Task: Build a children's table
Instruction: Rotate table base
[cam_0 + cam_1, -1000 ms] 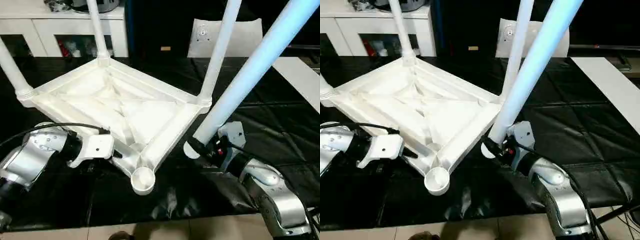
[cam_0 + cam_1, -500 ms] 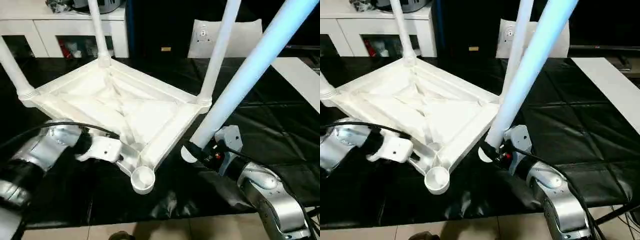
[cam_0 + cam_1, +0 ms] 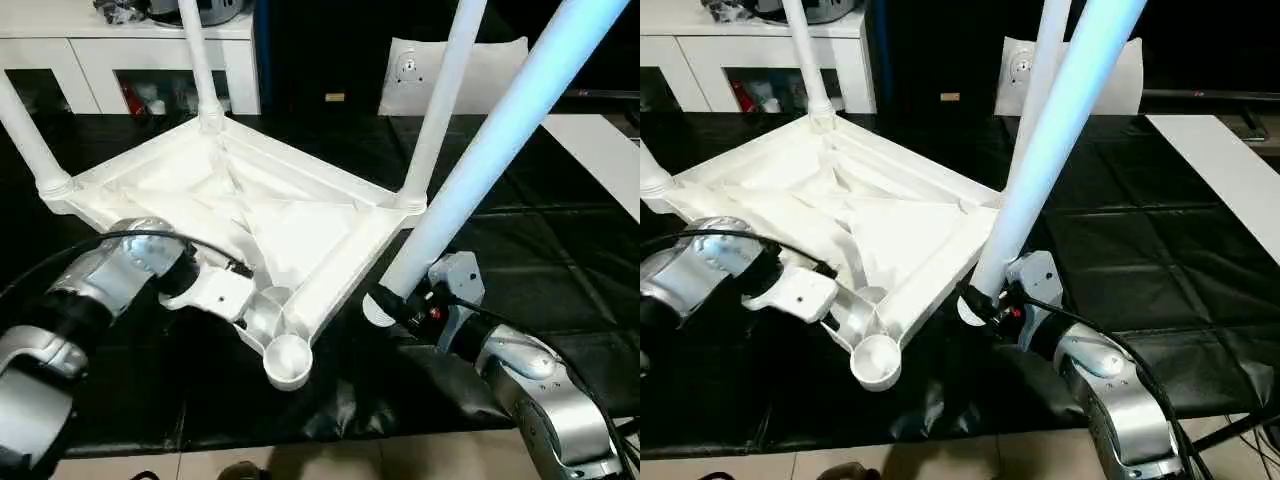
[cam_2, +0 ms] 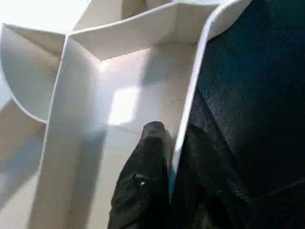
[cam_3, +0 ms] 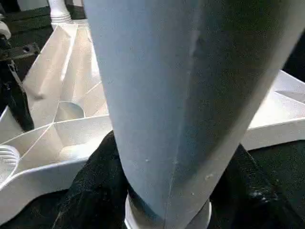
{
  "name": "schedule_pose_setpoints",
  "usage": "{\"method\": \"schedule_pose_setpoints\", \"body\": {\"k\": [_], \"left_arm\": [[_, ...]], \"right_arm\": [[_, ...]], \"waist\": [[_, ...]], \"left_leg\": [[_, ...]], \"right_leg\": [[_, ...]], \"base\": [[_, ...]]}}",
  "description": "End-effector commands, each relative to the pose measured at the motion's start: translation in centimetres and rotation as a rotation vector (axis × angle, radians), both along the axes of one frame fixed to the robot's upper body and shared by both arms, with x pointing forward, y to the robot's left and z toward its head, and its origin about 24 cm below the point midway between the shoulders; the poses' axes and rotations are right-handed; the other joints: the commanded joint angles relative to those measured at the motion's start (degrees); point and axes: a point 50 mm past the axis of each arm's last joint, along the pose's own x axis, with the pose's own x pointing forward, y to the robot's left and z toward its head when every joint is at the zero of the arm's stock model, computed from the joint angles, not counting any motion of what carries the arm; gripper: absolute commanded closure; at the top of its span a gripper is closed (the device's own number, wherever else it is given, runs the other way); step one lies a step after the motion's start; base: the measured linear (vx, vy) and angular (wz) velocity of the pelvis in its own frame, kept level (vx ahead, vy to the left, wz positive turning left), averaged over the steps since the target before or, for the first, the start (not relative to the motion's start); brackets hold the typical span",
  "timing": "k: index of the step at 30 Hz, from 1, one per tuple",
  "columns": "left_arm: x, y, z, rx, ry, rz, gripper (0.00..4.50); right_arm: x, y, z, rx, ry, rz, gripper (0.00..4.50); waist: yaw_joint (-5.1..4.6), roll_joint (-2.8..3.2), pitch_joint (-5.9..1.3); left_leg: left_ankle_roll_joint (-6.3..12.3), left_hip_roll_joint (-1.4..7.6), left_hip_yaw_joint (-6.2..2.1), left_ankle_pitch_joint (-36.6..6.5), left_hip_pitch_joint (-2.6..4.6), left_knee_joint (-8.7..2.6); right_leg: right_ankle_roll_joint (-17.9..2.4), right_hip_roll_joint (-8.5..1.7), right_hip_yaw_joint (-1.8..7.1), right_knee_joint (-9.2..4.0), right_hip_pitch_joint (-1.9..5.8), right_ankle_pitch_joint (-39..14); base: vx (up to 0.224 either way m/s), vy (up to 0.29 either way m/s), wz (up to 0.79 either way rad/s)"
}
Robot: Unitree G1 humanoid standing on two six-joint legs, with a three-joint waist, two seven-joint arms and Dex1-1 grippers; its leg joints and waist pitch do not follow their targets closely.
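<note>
My left pincer (image 4: 159, 157) has just closed on the tabletop (image 3: 300, 225) rim; my right pincer (image 3: 985, 300) grips leg 4 (image 3: 480, 160), ready for the empty socket (image 3: 287, 357).

Tabletop (image 3: 300, 225) upside down on the mat (image 3: 560, 250), three legs (image 3: 440, 100) standing in corner sockets; near socket (image 3: 287, 360) empty. Fourth leg (image 3: 490, 160) held right of it.

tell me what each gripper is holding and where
Right gripper holds the loose leg near its lower end. Left gripper clamps the tabletop rim wall by the empty corner socket.
</note>
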Motion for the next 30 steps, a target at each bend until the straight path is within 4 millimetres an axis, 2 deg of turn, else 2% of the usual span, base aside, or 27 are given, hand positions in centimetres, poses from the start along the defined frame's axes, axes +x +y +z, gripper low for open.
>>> {"method": "schedule_pose_setpoints", "body": {"k": [1, 2, 4, 5, 8, 9, 11, 13, 15, 16, 22, 25, 27, 28, 30], "left_arm": [[0.2, 0.0, -0.2, -0.084, 0.041, 0.108, 4.28], [0.1, -0.2, -0.2, -0.116, 0.046, 0.111, 4.31], [0.5, -0.6, -0.3, -0.171, 0.016, 0.171, 4.33], [0.7, -1.2, -0.6, -0.227, 0.014, 0.251, 4.35], [0.4, -1.6, -1.0, -0.254, 0.059, 0.333, 4.45], [0.2, -1.9, -1.3, -0.264, 0.09, 0.374, 4.45], [-0.1, -2.3, -1.7, -0.28, 0.118, 0.415, 4.47], [-0.5, -2.8, -2.1, -0.297, 0.136, 0.462, 4.5], [-0.8, -3.2, -2.5, -0.304, 0.149, 0.511, 4.5], [-0.9, -3.3, -2.7, -0.304, 0.151, 0.53, 4.5], [-1.7, -4.4, -3.4, -0.325, 0.126, 0.655, 4.5], [-1.7, -4.9, -3.4, -0.371, 0.083, 0.677, 4.5], [-1.7, -5.3, -3.3, -0.405, 0.03, 0.663, 4.5], [-1.7, -5.3, -3.3, -0.404, 0.028, 0.667, 4.5], [-1.4, -5.2, -3.4, -0.387, -0.007, 0.757, 4.5]], "right_arm": [[0.1, 0.1, 0.9, 0.007, -0.048, 0.012, 2.61], [0.0, 0.1, 0.9, 0.008, -0.048, 0.011, 2.61], [0.0, 0.1, 0.9, 0.013, -0.046, 0.007, 2.61], [0.0, 0.1, 0.9, 0.017, -0.044, 0.003, 2.61], [0.0, 0.2, 0.9, 0.017, -0.043, 0.005, 2.61], [0.1, 0.3, 0.9, 0.016, -0.043, 0.006, 2.61], [0.2, 0.3, 0.9, 0.014, -0.043, 0.007, 2.61], [0.2, 0.4, 0.9, 0.012, -0.043, 0.009, 2.61], [0.2, 0.4, 0.9, 0.011, -0.044, 0.011, 2.61], [0.3, 0.4, 0.9, 0.011, -0.044, 0.012, 2.61], [0.4, 0.4, 1.0, 0.026, -0.038, -0.012, 2.61], [0.9, 0.1, 1.4, 0.068, -0.03, -0.058, 2.61], [1.4, -0.1, 2.0, 0.135, -0.02, -0.106, 2.61], [1.4, -0.1, 2.1, 0.138, -0.02, -0.107, 2.61], [1.8, -0.2, 2.8, 0.196, -0.008, -0.118, 2.61]], "waist": [[0.27, 0.59, -3.56], [0.33, 0.93, -3.59], [0.19, 0.72, -3.6], [0.14, 0.26, -3.58], [0.19, 0.47, -3.42], [0.01, 0.22, -3.44], [-0.43, 0.19, -3.33], [-0.84, 0.14, -3.28], [-0.83, 0.22, -3.22], [-0.82, 0.14, -3.0], [-1.03, 0.08, -2.73], [-1.15, 0.08, -2.71], [-1.41, 0.0, -2.85], [-1.49, 0.12, -2.92], [-1.55, 0.3, -3.04]], "left_leg": [[-1.08, 3.36, -1.1, -10.4, 1.48, -4.36], [-0.98, 3.37, -1.13, -10.5, 1.51, -4.32], [-0.86, 3.39, -1.07, -10.7, 1.38, -4.32], [-0.64, 3.39, -0.98, -10.7, 1.4, -4.3], [0.16, 3.41, -1.02, -10.8, 1.34, -4.26], [0.12, 3.36, -0.99, -10.5, 1.23, -4.25], [0.55, 3.32, -1.07, -10.0, 1.05, -4.28], [0.83, 3.31, -1.0, -10.3, 1.12, -4.22], [0.82, 3.36, -0.97, -10.7, 1.31, -4.25], [0.91, 3.23, -0.94, -11.6, 1.28, -4.32], [0.09, 3.17, -1.03, -14.1, 1.39, -4.6], [-0.03, 3.1, -1.09, -14.7, 1.4, -4.66], [0.19, 3.06, -1.16, -14.4, 1.24, -4.63], [0.3, 3.04, -1.16, -14.2, 1.27, -4.59], [0.31, 3.14, -1.17, -13.1, 1.31, -4.6]], "right_leg": [[-14.6, -5.22, 2.52, -3.54, 1.95, 3.4], [-14.6, -5.26, 2.55, -3.61, 1.93, 3.2], [-14.9, -5.27, 2.59, -3.62, 2.1, 3.3], [-15.0, -5.2, 2.57, -3.67, 2.07, 3.4], [-15.0, -5.37, 2.62, -3.99, 2.03, 0.6], [-14.9, -5.31, 2.65, -3.92, 2.19, 0.0], [-14.8, -5.27, 2.64, -4.06, 2.25, -0.5], [-14.8, -5.12, 2.65, -4.17, 2.15, -1.4], [-14.7, -5.03, 2.69, -4.34, 1.98, -2.7], [-14.3, -4.93, 2.74, -4.71, 1.83, -4.5], [-12.3, -4.83, 2.97, -5.32, 1.63, -11.3], [-11.7, -4.79, 3.04, -5.54, 1.46, -12.7], [-11.6, -4.78, 3.07, -5.44, 1.6, -11.9], [-11.5, -4.7, 3.08, -5.47, 1.44, -11.5], [-11.8, -4.5, 3.03, -5.18, 1.46, -8.7]], "base": [[0.0, 0.0, 0.0], [0.0, 0.0, 0.0], [0.0, 0.0, 0.0], [0.0, 0.0, 0.0], [0.0, 0.0, 0.0], [0.0, 0.0, 0.0], [0.0, 0.0, 0.0], [0.0, 0.0, 0.0], [0.0, 0.0, 0.0], [0.0, 0.0, 0.0], [0.0, 0.0, 0.0], [0.0, 0.0, 0.0], [0.0, 0.0, 0.0], [0.0, 0.0, 0.0], [0.0, 0.0, 0.0]]}}
